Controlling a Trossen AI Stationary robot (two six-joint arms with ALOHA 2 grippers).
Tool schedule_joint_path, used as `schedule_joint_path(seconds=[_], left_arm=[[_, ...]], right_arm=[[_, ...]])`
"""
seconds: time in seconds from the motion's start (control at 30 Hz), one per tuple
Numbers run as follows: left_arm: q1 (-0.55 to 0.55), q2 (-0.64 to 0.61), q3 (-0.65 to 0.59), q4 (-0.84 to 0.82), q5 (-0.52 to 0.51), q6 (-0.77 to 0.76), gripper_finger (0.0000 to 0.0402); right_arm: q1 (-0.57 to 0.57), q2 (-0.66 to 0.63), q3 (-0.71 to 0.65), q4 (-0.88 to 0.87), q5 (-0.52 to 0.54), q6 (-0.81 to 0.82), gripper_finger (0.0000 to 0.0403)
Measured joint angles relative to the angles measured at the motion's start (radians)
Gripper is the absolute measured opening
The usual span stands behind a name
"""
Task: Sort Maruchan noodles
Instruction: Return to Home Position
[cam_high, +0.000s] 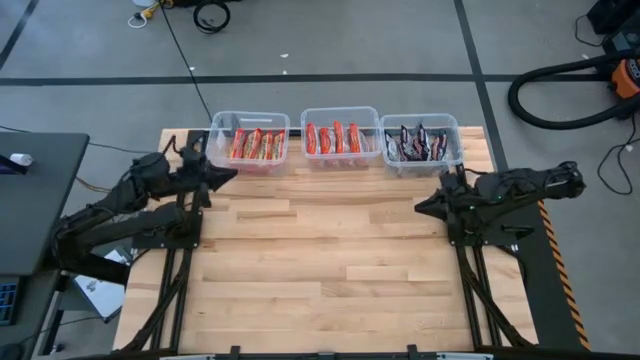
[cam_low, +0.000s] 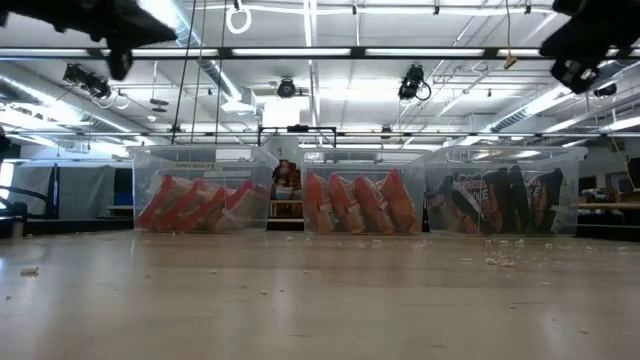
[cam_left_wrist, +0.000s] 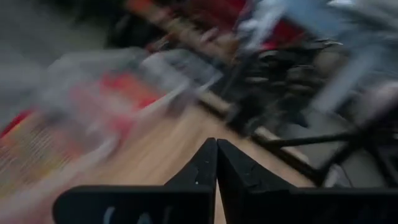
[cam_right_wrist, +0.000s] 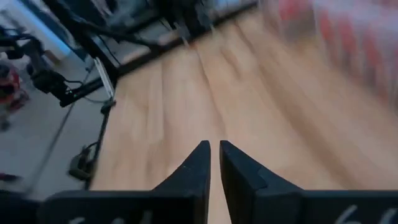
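Maruchan noodles (cam_high: 335, 138) are sitting colour-sorted in 3 clear bins (cam_high: 340, 112) along the bench's (cam_high: 330, 260) far edge, so the left hand (cam_high: 226, 172) and right hand (cam_high: 420, 207) are hovering clenched and empty.

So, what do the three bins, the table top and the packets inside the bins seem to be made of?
The bins: probably thin clear plastic, as the packets show through their walls. The table top: light wood in joined strips, matt, with visible grain. The packets: likely printed plastic film, slightly shiny, but they are too small to be sure.
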Motion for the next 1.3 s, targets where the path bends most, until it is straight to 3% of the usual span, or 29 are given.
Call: schedule_joint_path(seconds=[0.1,0.17,0.33,0.47,0.6,0.83,1.07,1.3], left_arm=[[-0.037,-0.012,-0.125,0.326,0.032,0.055,0.0011],[-0.063,-0.012,-0.222,0.533,0.027,0.087,0.0011],[-0.111,-0.015,-0.42,0.894,0.068,0.169,0.0011],[-0.147,-0.014,-0.534,1.08,0.091,0.179,0.0011],[-0.186,-0.012,-0.544,1.081,0.109,0.219,0.0011],[-0.277,-0.012,-0.546,1.062,0.126,0.282,0.0011],[-0.318,-0.013,-0.546,1.013,0.122,0.315,0.0011],[-0.299,-0.012,-0.546,0.749,0.12,0.277,0.0011]], right_arm=[[-0.004,-0.041,-0.078,0.18,0.039,-0.222,0.0052],[-0.021,-0.069,-0.139,0.307,0.025,-0.284,0.0058],[-0.086,-0.16,-0.272,0.418,-0.241,-0.246,0.0066],[-0.144,-0.277,-0.312,0.421,-0.281,-0.25,0.0067],[-0.205,-0.29,-0.332,0.503,-0.297,-0.275,0.0066],[-0.262,-0.293,-0.533,0.919,-0.403,-0.204,0.0066],[-0.294,-0.285,-0.55,0.881,-0.393,-0.323,0.0067],[-0.305,-0.261,-0.549,0.715,-0.374,-0.373,0.0066]])
